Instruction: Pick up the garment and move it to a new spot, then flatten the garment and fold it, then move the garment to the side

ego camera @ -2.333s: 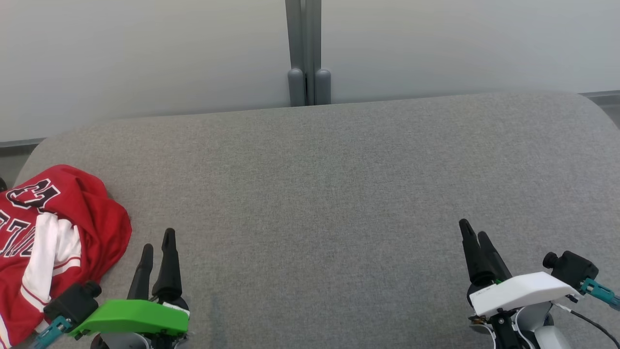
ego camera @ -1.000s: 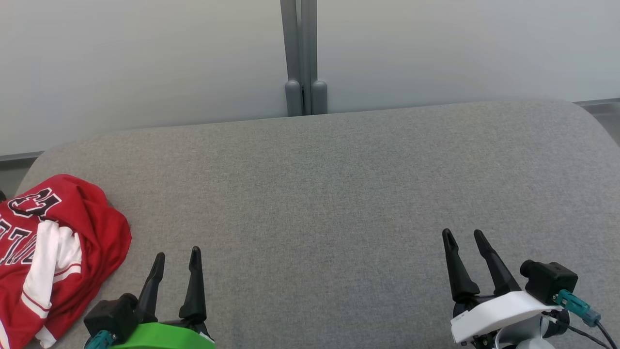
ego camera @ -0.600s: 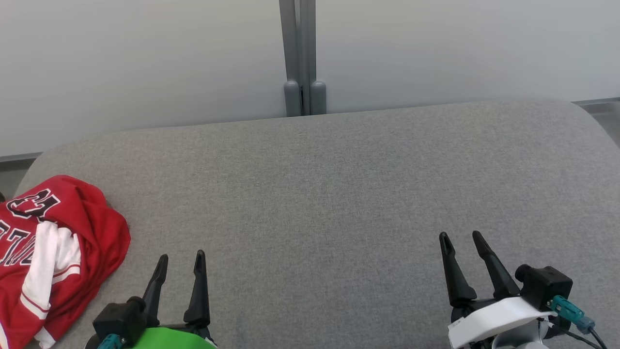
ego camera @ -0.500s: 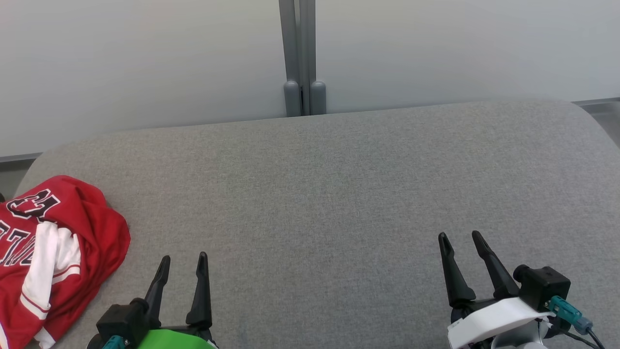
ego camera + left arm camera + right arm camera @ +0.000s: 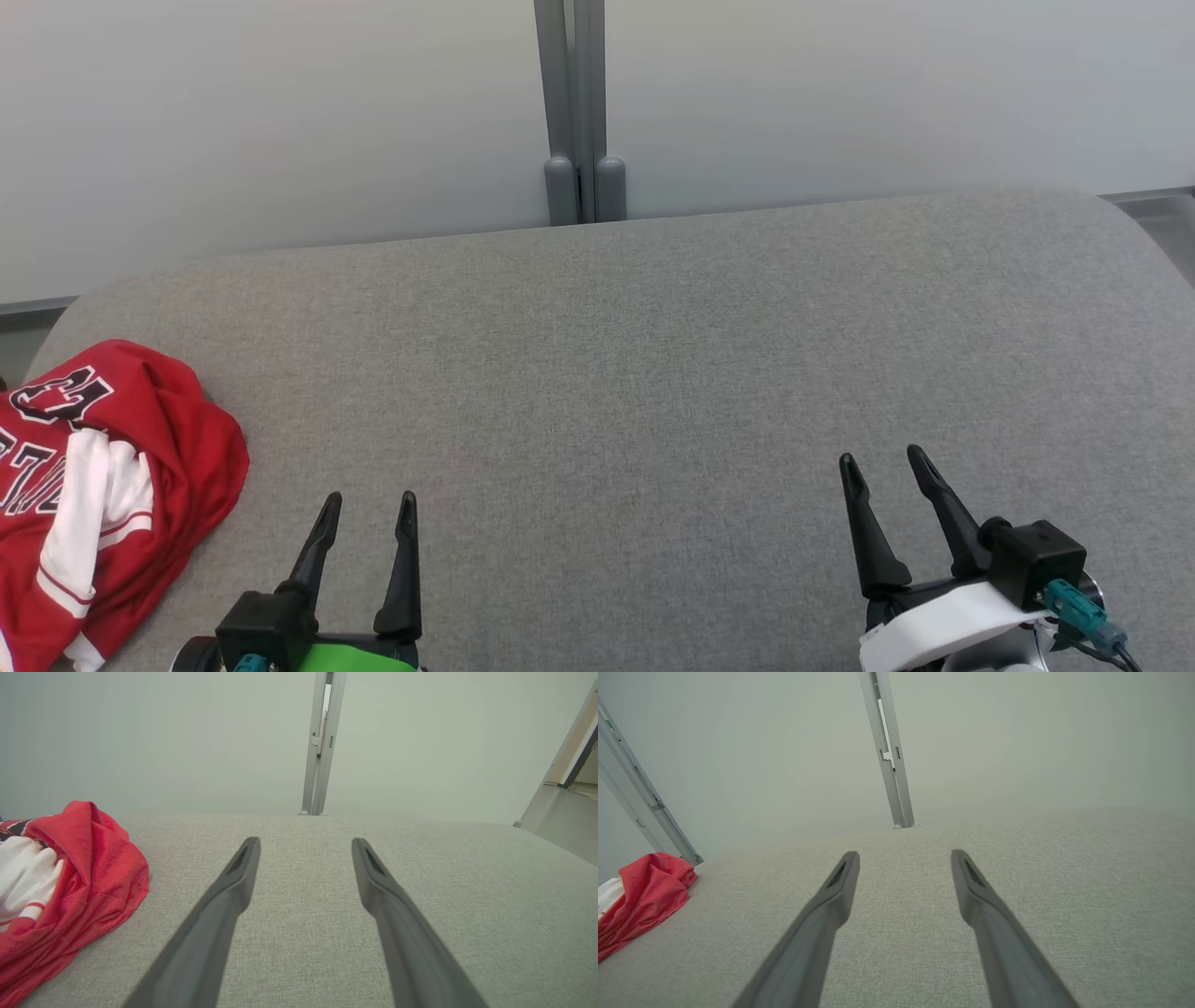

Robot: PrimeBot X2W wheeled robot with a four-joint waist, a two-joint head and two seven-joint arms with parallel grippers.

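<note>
Grey cushioned surface (image 5: pixel 653 373) lies before us, the red garment (image 5: pixel 187 448) heaped at its nine-o'clock edge. Our left gripper (image 5: pixel 370 498) and right gripper (image 5: pixel 879 455) gape empty; we should swing the left toward nine o'clock and pinch a raised fold.

**Looks like a partitioned lab test bay**

Plain pale partition panels (image 5: pixel 280 112) are closing off the back, and a grey metal post (image 5: pixel 571 93) is joining them in the middle. In front, a broad surface (image 5: pixel 653 355) covered in grey woven fabric, rounded at its corners, is serving as the worktop.
</note>
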